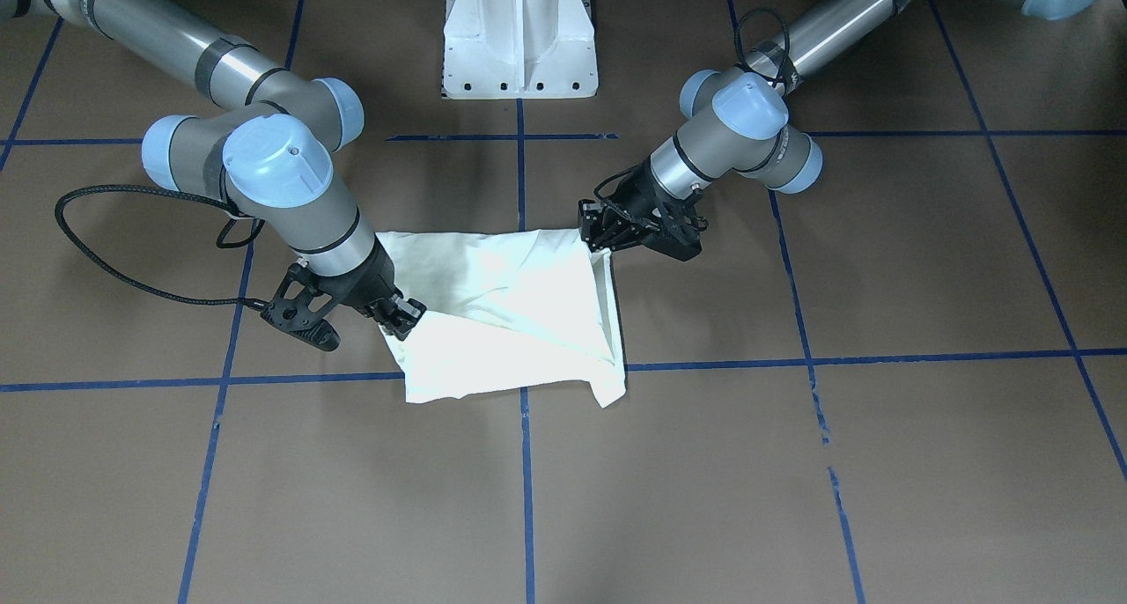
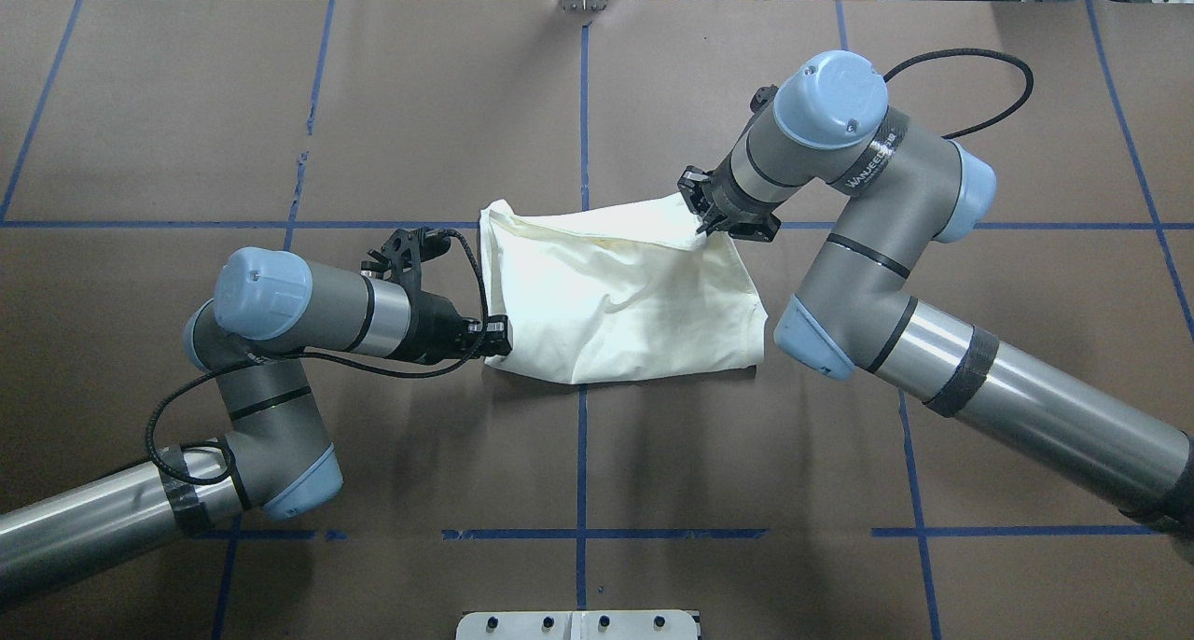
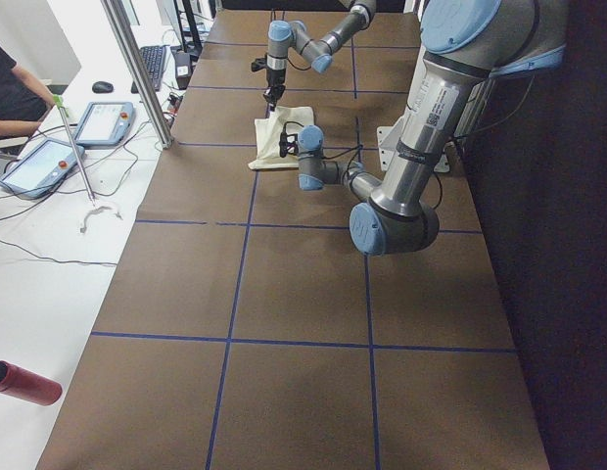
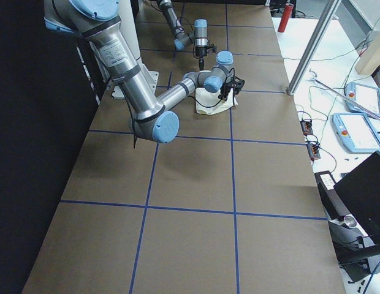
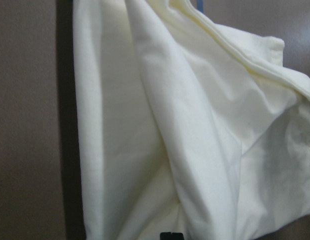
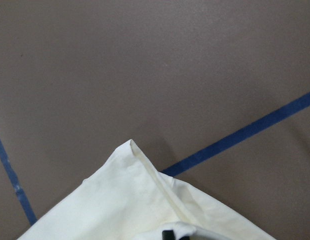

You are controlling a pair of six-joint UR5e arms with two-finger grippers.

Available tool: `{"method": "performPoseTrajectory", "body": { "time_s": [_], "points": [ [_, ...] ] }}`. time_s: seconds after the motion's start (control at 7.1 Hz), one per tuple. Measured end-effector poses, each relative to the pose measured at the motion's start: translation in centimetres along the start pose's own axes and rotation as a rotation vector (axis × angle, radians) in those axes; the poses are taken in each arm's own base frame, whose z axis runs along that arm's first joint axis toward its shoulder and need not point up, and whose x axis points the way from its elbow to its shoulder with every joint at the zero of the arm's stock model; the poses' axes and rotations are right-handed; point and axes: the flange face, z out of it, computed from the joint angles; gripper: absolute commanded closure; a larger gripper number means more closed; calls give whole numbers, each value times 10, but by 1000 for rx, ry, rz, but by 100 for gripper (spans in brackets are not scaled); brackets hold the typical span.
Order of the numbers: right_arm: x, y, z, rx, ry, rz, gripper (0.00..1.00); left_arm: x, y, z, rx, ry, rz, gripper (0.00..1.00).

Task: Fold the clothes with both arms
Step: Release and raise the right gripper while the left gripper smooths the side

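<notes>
My black two-finger left gripper [image 2: 499, 335], at the end of my grey metal left arm [image 2: 308, 315] with its pale blue joint caps, has its jaws closed on the corner of the cream cloth T-shirt [image 2: 625, 295] nearest my base on my left side. The cloth rises a little to my fingertips there and throws a shadow on the table beneath. My matching black right gripper [image 2: 704, 228], on my grey jointed right arm [image 2: 886, 276], points steeply down and pinches the far corner on my right side. The fabric is drawn up to it in a peak.

The T-shirt is folded into a rough rectangle with only plain cream showing, no print in any view. It sits near the middle of the flat table covered in brown paper [image 2: 280, 108]. It straddles the central one of the blue tape lines [image 2: 584, 108], and its far edge lies about on a cross line. Slack creases run slantwise across it between my two grips.

In my left wrist view the cloth fills most of the picture in long soft folds, with a stitched hem at the upper right and bare brown table along the left. In my right wrist view one hemmed corner pokes up over the brown paper beside a blue line, and only a sliver of black fingertip shows at the bottom edge.

My white metal pedestal base [image 1: 519, 49] stands well apart from the T-shirt, between my two arms
</notes>
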Motion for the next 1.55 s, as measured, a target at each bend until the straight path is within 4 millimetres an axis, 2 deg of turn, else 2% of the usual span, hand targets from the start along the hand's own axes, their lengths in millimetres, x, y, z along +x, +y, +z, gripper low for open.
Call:
{"method": "performPoseTrajectory", "body": {
  "time_s": [0.28,0.42,0.56,0.7,0.84,0.99,1.13,1.41,1.55],
  "points": [
    [-1,0,0,0,-1,-1,100,-2,14,-5,-95,18,8,100],
    [-1,0,0,0,-1,-1,100,3,23,-15,-134,37,13,100],
    [-3,1,-1,0,-3,-2,25,4,31,-28,-153,48,17,100],
    [-5,1,-2,0,-6,-4,0,4,34,-44,-151,54,16,100],
    [-9,-2,-7,4,-15,-8,0,13,26,-56,-127,51,-5,100],
    [-16,-12,-21,-2,-33,-16,0,30,11,-58,-83,37,-40,100],
    [-21,-21,-36,-28,-51,-25,0,46,-3,-52,-35,17,-64,100],
    [-20,-23,-46,-71,-61,-33,0,62,-22,-21,39,-23,-89,100],
    [-19,-20,-46,-78,-62,-36,0,61,-15,-2,52,-41,-94,100]
  ]
}}
